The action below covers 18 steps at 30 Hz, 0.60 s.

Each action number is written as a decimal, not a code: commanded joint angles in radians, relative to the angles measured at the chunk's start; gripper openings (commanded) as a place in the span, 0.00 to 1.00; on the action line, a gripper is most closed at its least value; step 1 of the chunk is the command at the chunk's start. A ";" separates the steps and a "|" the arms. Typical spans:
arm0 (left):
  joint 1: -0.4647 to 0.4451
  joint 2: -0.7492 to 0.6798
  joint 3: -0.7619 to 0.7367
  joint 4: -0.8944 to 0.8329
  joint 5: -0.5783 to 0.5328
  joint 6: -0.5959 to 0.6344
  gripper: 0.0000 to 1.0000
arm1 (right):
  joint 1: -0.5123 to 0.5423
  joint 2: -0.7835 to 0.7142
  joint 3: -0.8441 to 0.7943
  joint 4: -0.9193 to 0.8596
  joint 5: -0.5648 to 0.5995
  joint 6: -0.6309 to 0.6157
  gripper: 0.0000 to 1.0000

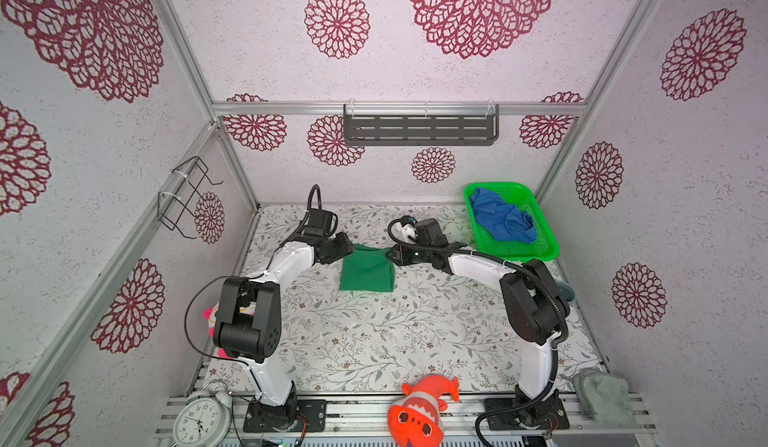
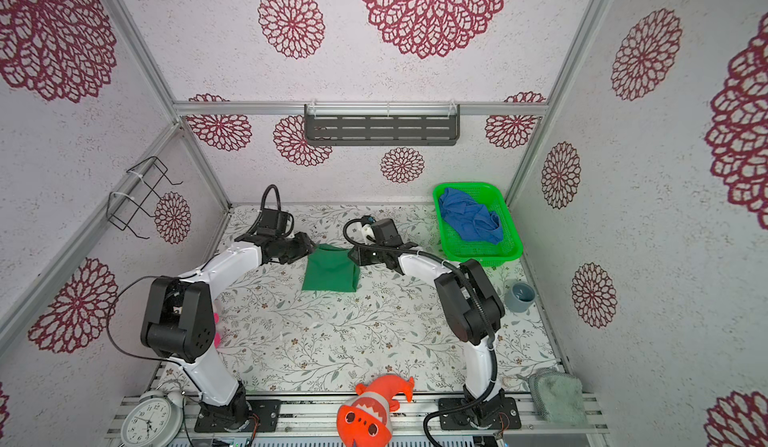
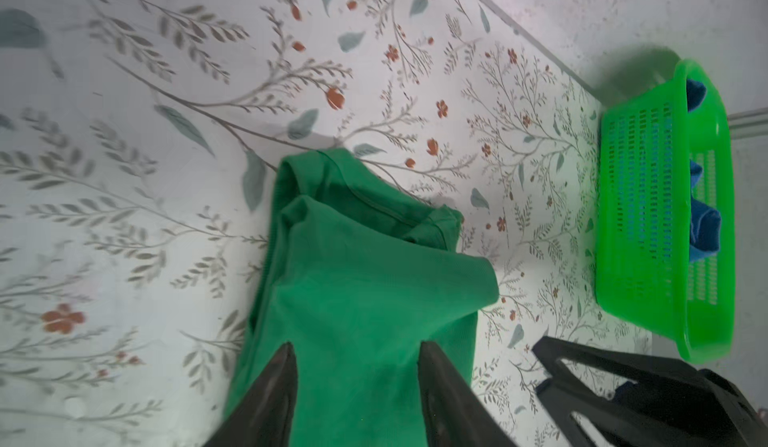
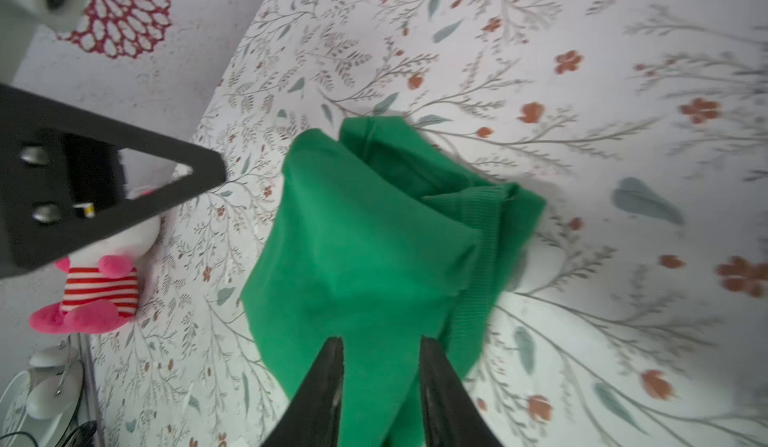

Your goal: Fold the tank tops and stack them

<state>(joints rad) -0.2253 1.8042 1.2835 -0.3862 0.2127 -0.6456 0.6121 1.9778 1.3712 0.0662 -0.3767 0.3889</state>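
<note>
There are two tank tops: one green tank top (image 1: 366,272) and one blue tank top (image 1: 500,220). The mesh basket (image 1: 515,253) is the only one. Two robot arms show in both top views, each with one gripper: the left gripper (image 3: 355,345) and the right gripper (image 4: 382,339). There are two plush toys, an orange fish (image 1: 419,407) and a pink plush (image 4: 95,291). There is one each of the alarm clock (image 1: 198,422), cup (image 2: 520,296), grey-green cloth (image 1: 602,397), wall shelf (image 1: 419,127), wire rack (image 1: 187,197) and floral surface (image 1: 374,341).

Green top (image 2: 330,272) folded; blue top (image 2: 469,218) in basket (image 2: 486,256)
</note>
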 commanded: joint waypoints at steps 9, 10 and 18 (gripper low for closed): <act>0.042 0.438 0.336 -0.019 0.008 0.062 0.50 | -0.058 0.285 0.189 0.185 0.062 0.073 0.33; 0.044 0.449 0.350 -0.022 0.004 0.071 0.50 | -0.062 0.300 0.205 0.179 0.070 0.071 0.33; 0.052 0.295 0.299 -0.020 -0.090 0.136 0.54 | -0.071 0.242 0.172 0.150 0.063 0.037 0.37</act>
<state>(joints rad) -0.1722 2.2208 1.6157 -0.3840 0.1852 -0.5652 0.5434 2.3074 1.5757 0.2195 -0.3225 0.4374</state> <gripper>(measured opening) 0.535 0.369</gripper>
